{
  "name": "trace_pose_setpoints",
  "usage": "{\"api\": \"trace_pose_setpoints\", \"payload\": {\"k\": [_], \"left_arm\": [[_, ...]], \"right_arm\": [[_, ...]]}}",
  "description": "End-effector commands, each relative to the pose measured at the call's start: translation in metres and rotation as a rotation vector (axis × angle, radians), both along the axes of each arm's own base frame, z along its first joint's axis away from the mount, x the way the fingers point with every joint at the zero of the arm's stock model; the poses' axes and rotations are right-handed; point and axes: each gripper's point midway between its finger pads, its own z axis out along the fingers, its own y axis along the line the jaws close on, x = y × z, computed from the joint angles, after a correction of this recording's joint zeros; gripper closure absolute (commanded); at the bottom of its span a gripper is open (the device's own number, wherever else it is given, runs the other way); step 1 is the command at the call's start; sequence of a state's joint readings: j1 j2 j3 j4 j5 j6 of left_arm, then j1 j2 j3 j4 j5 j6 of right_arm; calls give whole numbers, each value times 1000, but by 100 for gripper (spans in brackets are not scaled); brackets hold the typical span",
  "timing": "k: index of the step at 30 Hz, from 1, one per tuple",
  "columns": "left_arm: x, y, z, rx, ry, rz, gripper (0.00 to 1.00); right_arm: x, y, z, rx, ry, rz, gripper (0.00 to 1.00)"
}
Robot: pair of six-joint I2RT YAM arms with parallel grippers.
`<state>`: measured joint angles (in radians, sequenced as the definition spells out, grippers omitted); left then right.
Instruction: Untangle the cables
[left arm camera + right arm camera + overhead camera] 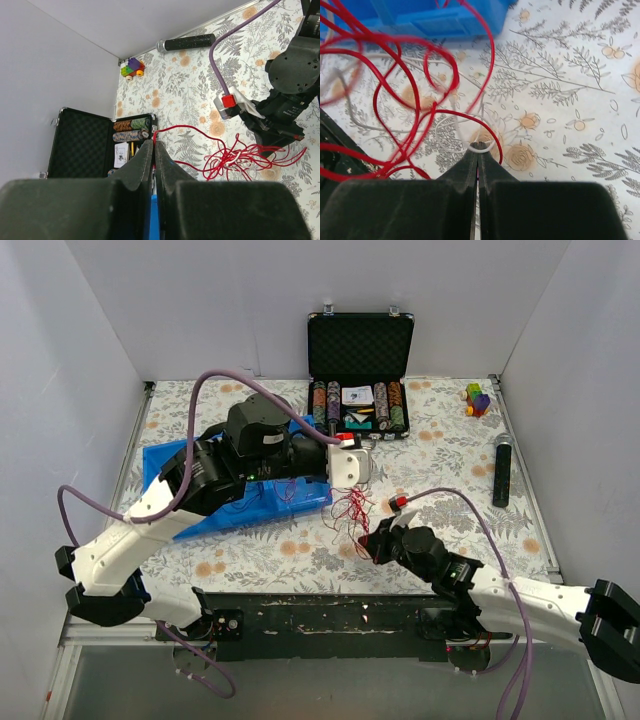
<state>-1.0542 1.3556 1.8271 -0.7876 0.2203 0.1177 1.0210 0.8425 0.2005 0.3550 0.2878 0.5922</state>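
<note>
Three white walls (60, 360) box in the floral tabletop (450, 440), and most of the open room is on its right half. A blue tray (300, 500) lies under the left arm. An open black case (360, 345) stands at the back edge, a black cylinder (502, 472) lies near the right edge, and toy blocks (477, 399) sit in the far right corner. The cables (350, 512) bunch mid-tabletop between the arms. The left end effector (154, 142), pressed together, pinches a red strand. The right end effector (478, 146), also closed, nips a white loop.
</note>
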Motion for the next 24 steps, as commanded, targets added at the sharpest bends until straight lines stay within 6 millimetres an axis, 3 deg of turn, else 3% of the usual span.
{"api": "trace_pose_setpoints", "payload": {"k": [1,4,7,11,12,18,24], "left_arm": [[-4,18,22,-21,-42,18,100],[-6,24,-2,33,-31,13,100],[-3,26,-11,54,-52,23,100],[-6,27,-23,80,-30,8,100],[-8,27,-26,85,-24,4,100],[-11,26,-42,108,10,-8,100],[-10,22,-40,102,16,-14,100]], "right_arm": [[0,-12,-6,5,18,-51,99],[5,-20,17,43,-29,-91,99],[10,-29,37,33,-75,-125,98],[9,-27,89,112,-176,-93,64],[10,-27,103,131,-202,-88,60],[12,-19,150,149,-289,-50,56],[13,1,162,157,-350,24,56]]}}
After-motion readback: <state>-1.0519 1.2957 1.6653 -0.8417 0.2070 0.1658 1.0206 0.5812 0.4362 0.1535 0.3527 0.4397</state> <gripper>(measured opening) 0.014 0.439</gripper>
